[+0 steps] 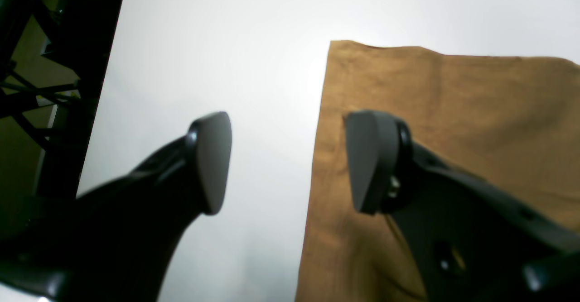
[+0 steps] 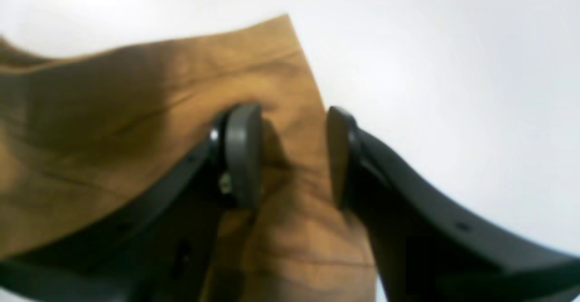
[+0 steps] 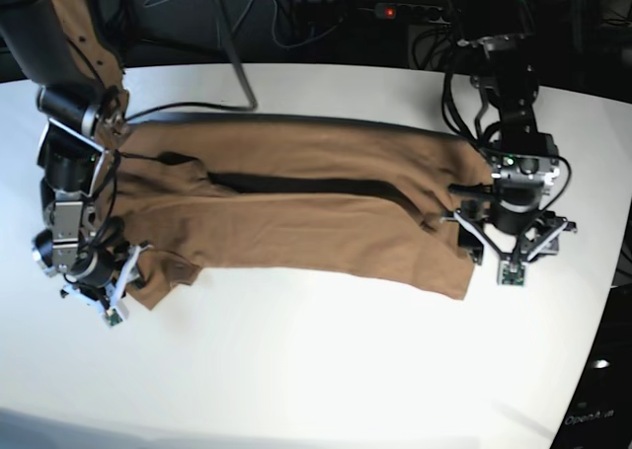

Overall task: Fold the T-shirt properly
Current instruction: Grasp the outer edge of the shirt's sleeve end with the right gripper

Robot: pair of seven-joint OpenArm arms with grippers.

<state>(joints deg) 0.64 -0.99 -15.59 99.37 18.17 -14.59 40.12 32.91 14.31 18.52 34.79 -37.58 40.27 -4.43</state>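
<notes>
Pincers over T-shirt (image 3: 296, 207) ends | left pincer (image 1: 290, 164) agape | right pincer (image 2: 293, 155) straddling hem

base view: looks down from high at the front onto the whole white table (image 3: 326, 370), both arms in frame, far from the cloth.
left wrist view: sits just behind the left gripper (image 1: 287, 161), very near, facing along its fingers toward the table; T-shirt (image 1: 453, 125) edge fills the right of the frame.
right wrist view: sits just behind the right gripper (image 2: 293, 157), closer still and blurred; cloth fills the left of the frame.
shared: each wrist view shows one end of the T-shirt that the base view shows whole.
</notes>
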